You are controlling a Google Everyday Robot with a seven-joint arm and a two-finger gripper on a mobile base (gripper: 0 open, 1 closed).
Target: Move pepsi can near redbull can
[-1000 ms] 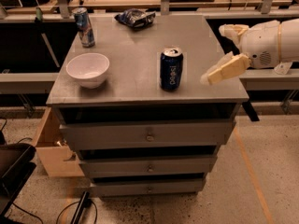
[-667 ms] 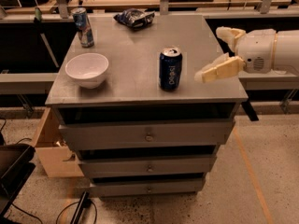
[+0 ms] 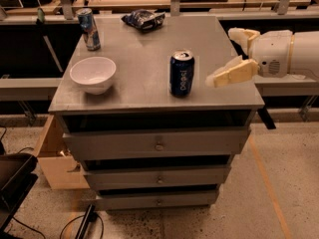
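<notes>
The pepsi can (image 3: 182, 73), stout and dark blue with white lettering, stands upright on the grey cabinet top (image 3: 139, 59), right of centre near the front. The redbull can (image 3: 88, 29), slim and blue-silver, stands upright at the back left corner. My gripper (image 3: 222, 57) comes in from the right over the cabinet's right edge, at can height. It is open and empty, with one pale finger near the front and the other farther back. It is a short way right of the pepsi can and does not touch it.
A white bowl (image 3: 93, 73) sits at the front left of the top. A dark crumpled snack bag (image 3: 143, 20) lies at the back centre. The cabinet has drawers (image 3: 158, 143) below. A wooden box (image 3: 55, 156) stands on the floor at left, and benches run behind.
My gripper has moved left, over the cabinet's right edge and closer to the pepsi can. The cans, bowl and bag have not moved.
</notes>
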